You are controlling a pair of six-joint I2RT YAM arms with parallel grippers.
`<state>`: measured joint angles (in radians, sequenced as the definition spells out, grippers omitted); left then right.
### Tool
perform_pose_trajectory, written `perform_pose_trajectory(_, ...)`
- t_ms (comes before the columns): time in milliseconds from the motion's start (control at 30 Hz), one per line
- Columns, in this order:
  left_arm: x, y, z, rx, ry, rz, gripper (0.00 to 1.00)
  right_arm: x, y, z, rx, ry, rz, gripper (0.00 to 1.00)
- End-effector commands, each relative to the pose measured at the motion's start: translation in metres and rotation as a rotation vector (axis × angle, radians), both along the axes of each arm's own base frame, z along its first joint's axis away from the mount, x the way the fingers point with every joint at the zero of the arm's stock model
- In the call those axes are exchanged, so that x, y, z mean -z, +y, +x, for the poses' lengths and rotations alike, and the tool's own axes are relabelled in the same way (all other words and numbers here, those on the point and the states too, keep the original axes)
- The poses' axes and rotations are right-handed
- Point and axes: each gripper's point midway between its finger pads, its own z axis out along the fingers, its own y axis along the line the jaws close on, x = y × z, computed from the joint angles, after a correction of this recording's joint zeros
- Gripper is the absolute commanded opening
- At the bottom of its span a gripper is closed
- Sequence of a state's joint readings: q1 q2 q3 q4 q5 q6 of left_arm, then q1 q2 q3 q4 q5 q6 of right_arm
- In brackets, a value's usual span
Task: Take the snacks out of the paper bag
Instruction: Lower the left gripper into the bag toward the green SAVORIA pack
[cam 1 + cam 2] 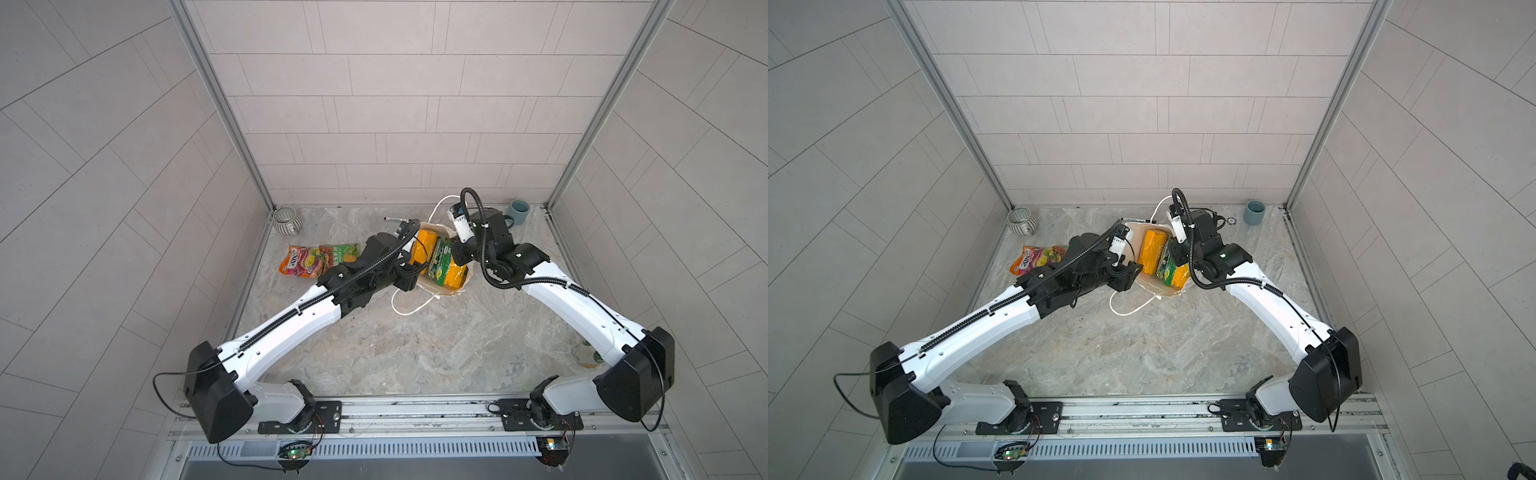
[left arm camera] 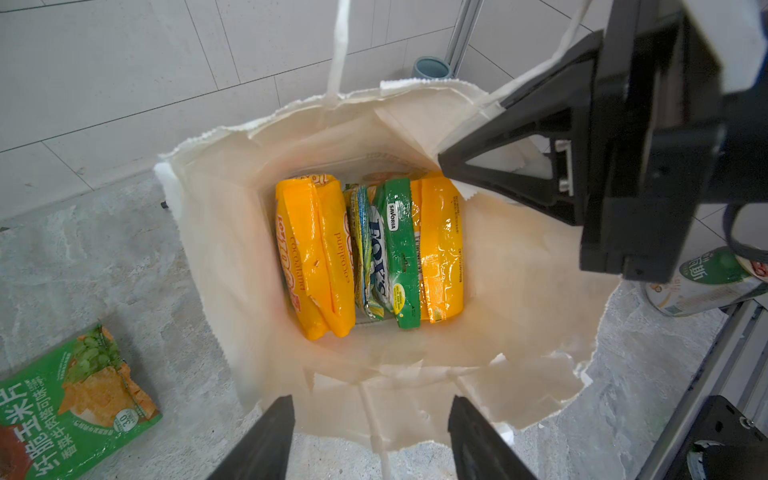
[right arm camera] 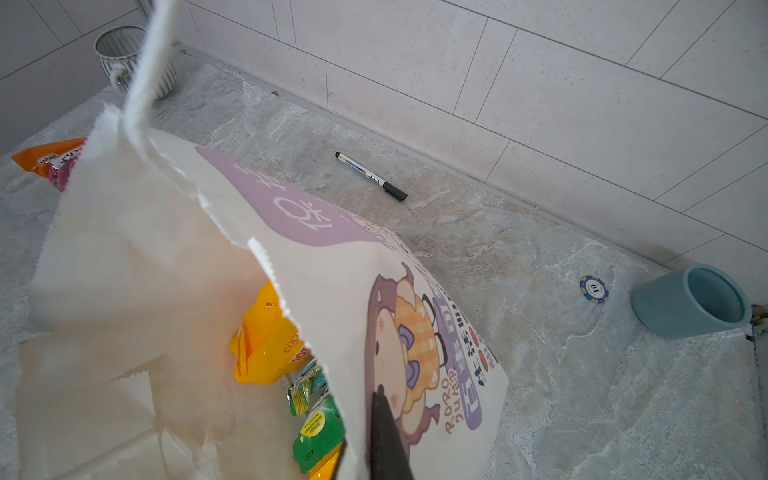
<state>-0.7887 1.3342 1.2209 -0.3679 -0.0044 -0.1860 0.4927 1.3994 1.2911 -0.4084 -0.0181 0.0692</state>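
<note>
My right hand (image 2: 451, 166) is closed on the rim of the paper bag (image 2: 224, 257), my left hand (image 2: 370, 401) hangs open over its mouth, and snacks (image 2: 316, 253) sit inside, so next I should dip down and grab one.

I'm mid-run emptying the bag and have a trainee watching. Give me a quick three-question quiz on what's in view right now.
1. True or false: the right claw is shut on the rim of the paper bag.
2. In a top view, how many packets lie on the table left of the bag? A one, B two, C four.
3. Fill in: the left claw hovers over the bag's mouth with its jaws ____.
Key: 1 true. 2 B: the orange-and-magenta packet and the green packet. 3 open.
</note>
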Motion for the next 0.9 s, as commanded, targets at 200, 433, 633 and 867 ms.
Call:
perform_pose_trajectory(200,-0.005,-0.005,0.009,-0.047,-0.033,0.024,0.62,-0.013,0.013,-0.010,-0.032,-0.013,0.118,0.00)
perform_pose_trajectory(433,-0.010,-0.012,0.016,-0.051,-0.052,-0.003,0.61,-0.020,0.013,-0.014,-0.038,-0.025,0.145,0.00)
perform_pose_trajectory(633,-0.007,-0.023,0.025,-0.046,-0.038,-0.004,0.60,-0.022,0.010,-0.016,-0.032,-0.041,0.148,0.00)
perform_pose_trajectory(867,0.010,-0.041,0.026,-0.017,0.020,-0.004,0.52,-0.023,0.008,-0.015,-0.026,-0.051,0.146,0.00)
